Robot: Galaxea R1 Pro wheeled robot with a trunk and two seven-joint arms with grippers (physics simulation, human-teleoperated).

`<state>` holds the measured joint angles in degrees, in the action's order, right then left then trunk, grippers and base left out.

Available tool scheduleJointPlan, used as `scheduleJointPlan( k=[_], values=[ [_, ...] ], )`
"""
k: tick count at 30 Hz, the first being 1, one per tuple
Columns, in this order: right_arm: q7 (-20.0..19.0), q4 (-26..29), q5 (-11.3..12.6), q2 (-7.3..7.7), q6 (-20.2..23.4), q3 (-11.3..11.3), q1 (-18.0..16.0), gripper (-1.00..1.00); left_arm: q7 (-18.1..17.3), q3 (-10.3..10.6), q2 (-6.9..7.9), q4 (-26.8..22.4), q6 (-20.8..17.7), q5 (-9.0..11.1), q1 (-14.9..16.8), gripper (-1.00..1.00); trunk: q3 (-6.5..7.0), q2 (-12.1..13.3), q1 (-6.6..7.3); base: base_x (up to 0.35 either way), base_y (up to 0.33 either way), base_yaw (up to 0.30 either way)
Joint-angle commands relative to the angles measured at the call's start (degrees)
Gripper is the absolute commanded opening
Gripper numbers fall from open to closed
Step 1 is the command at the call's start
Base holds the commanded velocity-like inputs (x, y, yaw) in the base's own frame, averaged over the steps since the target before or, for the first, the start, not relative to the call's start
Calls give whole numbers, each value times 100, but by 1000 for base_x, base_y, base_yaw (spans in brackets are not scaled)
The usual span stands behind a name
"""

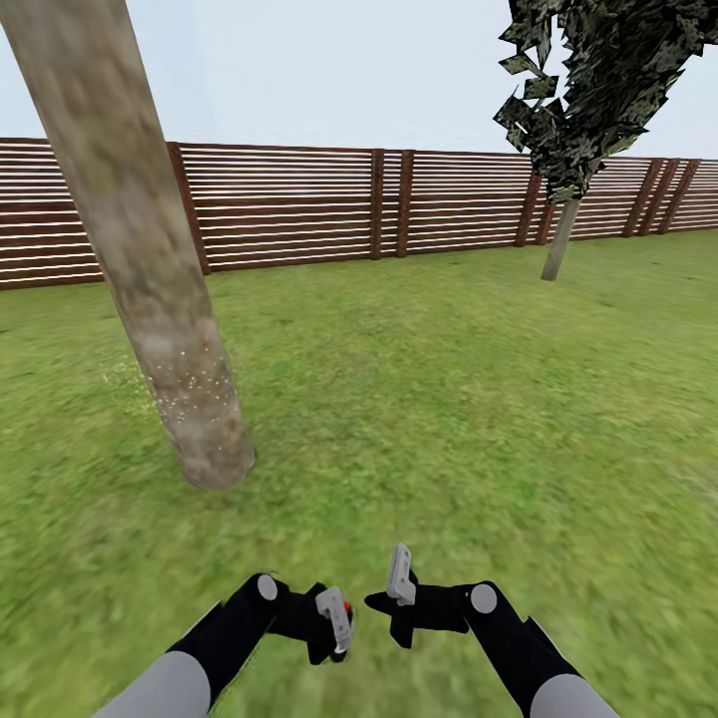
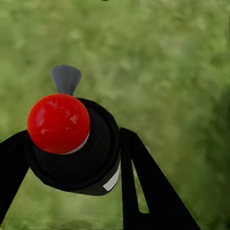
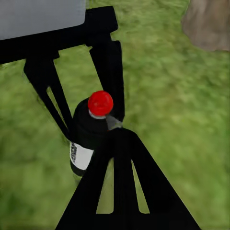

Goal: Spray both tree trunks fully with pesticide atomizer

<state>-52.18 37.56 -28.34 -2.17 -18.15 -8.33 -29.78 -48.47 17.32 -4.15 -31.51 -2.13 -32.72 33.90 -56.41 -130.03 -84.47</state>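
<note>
So the left claw [image 2: 72, 158] was clamped around the black red-capped atomizer bottle [image 2: 76, 148], low over the grass lawn [image 1: 449, 399]. Right claw [image 1: 399, 588] beside it, shut and empty. Whitish specks [image 1: 184, 384] dotted the pale mottled trunk [image 1: 150, 279].

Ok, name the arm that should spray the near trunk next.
Left. The left gripper is shut on the atomizer, and the speckled near trunk stands on its side. The right gripper holds nothing.

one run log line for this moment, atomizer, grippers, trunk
atomizer: held in left gripper | right gripper: shut, empty | near trunk: pesticide specks low down | far tree: by fence
</note>
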Motion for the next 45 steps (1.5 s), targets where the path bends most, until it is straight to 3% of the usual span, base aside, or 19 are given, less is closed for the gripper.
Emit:
scheduleJointPlan(
  k=[1,4,5,9,11,12,14,16,18,19,20,22,24,25,28,30,38,45],
  values=[
    [-3,6,-48,-1,-30,7,-2,-100,-18,-3,107,17,-23,-7,2,-100,-5,-2,1,0,0,0],
    [-3,7,-48,5,-30,11,-2,-100,-14,-2,497,44,-24,-19,-15,-100,-5,-2,1,0,0,0],
    [-3,6,-47,10,-31,12,-2,100,-13,-1,632,46,-20,-21,-28,-100,-5,-2,1,0,0,0],
    [39,-2,-40,36,-41,48,-2,100,20,-19,1062,48,-26,-22,-64,-100,-5,-2,1,0,0,0],
    [152,-150,-40,94,-46,63,3,100,200,-144,1252,53,-38,11,-71,-100,-5,-2,1,0,0,0],
    [433,-360,-35,187,-51,66,9,100,480,-377,1302,74,-40,56,-77,-100,-5,-2,1,0,0,0],
    [1544,-1014,-4,405,-55,78,14,100,1316,-1209,1334,247,-32,239,-144,-100,-5,-2,1,0,0,0],
    [3467,-2066,19,506,-98,259,21,100,2322,-2342,1332,688,157,610,-296,-100,-5,-2,1,0,0,0],
    [5188,-2949,34,496,-541,599,34,100,3127,-3274,1334,1133,969,973,-551,-100,-5,-2,1,0,0,0],
    [5841,-3221,39,484,-890,769,40,100,3476,-3676,1334,1319,1425,1121,-721,-100,-5,-2,1,0,0,0],
    [6335,-3388,83,476,-1145,975,64,100,3756,-3999,1332,1437,1754,1224,-882,-100,-5,-2,1,0,0,0],
    [7062,-3521,540,477,-1370,1504,183,100,4090,-4505,1330,1528,2059,1419,-1205,-100,-5,-2,1,0,0,0],
    [7314,-3553,1142,480,-1444,1753,280,100,4202,-4988,1323,1561,2260,1707,-1396,-100,-5,-2,1,0,0,0],
    [7369,-3572,1300,457,-1471,1807,306,100,4228,-5128,1321,1710,2328,1788,-1558,-100,-5,-2,1,0,0,0],
    [7357,-3593,1295,288,-1483,1811,362,100,4238,-5149,1301,2083,2346,1803,-1628,-100,-5,-2,1,0,0,0],
    [7354,-3597,1289,258,-1468,1809,366,100,4241,-5151,1288,2217,2348,1811,-1632,-100,-5,-2,1,0,0,0],
    [7371,-3604,1303,239,-1456,1817,432,100,4250,-5167,1299,2244,2349,1819,-1632,-100,-5,-2,1,0,0,0],
    [7371,-3606,1313,234,-1446,1817,885,100,4250,-5169,1326,2234,2369,1821,-1632,-100,-5,-2,1,0,0,0]
  ],
)
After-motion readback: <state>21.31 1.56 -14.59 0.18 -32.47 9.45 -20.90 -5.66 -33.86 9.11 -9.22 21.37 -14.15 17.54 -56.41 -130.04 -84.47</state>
